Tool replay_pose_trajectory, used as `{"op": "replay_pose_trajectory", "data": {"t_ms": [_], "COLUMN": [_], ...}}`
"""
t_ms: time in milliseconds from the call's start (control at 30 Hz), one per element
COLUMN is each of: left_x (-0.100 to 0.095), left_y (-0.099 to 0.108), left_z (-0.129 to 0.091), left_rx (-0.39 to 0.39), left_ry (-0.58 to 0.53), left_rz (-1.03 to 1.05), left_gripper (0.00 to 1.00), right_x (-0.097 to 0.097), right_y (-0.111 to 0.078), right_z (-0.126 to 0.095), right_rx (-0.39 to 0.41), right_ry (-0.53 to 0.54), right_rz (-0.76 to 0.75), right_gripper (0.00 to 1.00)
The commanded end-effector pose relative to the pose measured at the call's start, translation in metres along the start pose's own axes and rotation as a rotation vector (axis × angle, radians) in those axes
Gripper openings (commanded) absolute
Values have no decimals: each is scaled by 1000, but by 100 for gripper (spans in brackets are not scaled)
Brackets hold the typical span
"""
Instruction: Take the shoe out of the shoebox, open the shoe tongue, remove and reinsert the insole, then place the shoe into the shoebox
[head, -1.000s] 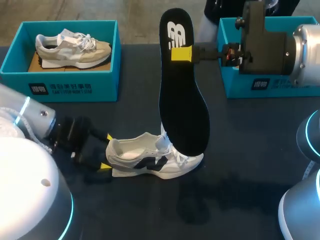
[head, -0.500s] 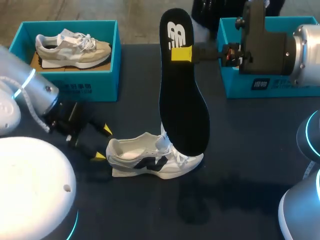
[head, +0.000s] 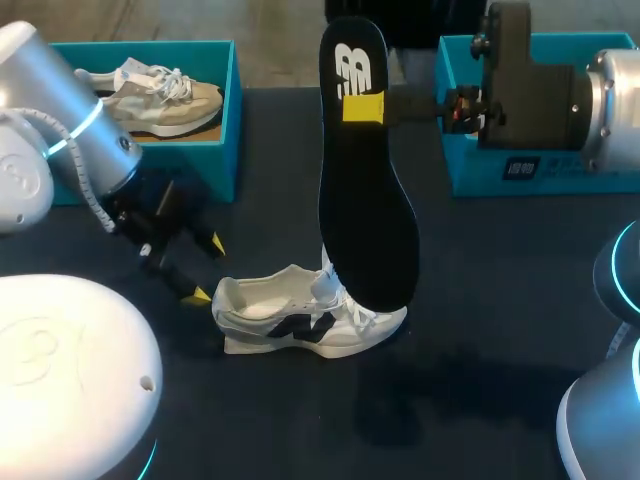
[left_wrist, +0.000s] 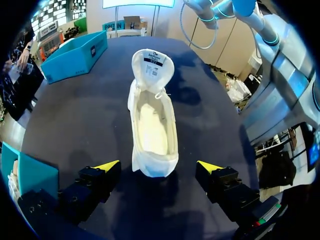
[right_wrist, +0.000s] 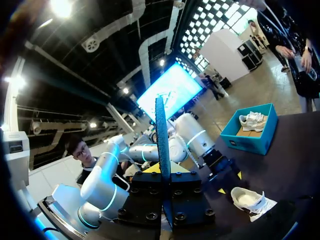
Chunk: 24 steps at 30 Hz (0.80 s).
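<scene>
Head view, big to small: table (head: 480, 330) w/ two teal boxes at its far side. Left box (head: 228, 120) holds a beige shoe (head: 165, 100); right box (head: 462, 160) is mostly behind my right arm, contents can't tell. Insole (head: 365, 210) hangs upright, wider end down, pinched near its top by my right claw (head: 362, 107). Its low end is well above the white shoe, only overlapping it in the head view. That shoe stands on its sole on the table, outside both boxes and nearer me, mouth open per left wrist view. My left claw (head: 205, 269) is spread wide just behind the heel, not touching it. Risks, my guess: w/ nothing bracing the shoe, pushing the insole down could shove or tip it. Gripped at one end only, the insole may buckle or snag on tongue/laces, or slip from the small pinch.
</scene>
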<state>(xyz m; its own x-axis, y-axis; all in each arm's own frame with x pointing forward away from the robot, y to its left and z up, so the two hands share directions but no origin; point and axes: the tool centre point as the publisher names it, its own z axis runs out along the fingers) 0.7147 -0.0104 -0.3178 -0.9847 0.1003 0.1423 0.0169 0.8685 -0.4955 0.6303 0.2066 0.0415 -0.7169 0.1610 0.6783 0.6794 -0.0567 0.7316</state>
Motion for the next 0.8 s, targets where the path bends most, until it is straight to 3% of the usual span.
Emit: {"op": "replay_pose_trajectory", "data": {"t_ms": [33, 367, 800], "left_x": [1, -3, 7], "left_y": [0, -24, -45], "left_z": [0, 2, 3], "left_rx": [-8, -200, -379], "left_ry": [-2, -8, -57], "left_rz": [0, -92, -129], "left_gripper": [100, 100, 100], "right_x": [0, 0, 0], "right_y": [0, 0, 0], "right_z": [3, 3, 3], "right_rx": [-1, -1, -1], "right_ry": [-2, -2, -2], "right_rz": [1, 1, 1], "right_gripper": [0, 0, 0]}}
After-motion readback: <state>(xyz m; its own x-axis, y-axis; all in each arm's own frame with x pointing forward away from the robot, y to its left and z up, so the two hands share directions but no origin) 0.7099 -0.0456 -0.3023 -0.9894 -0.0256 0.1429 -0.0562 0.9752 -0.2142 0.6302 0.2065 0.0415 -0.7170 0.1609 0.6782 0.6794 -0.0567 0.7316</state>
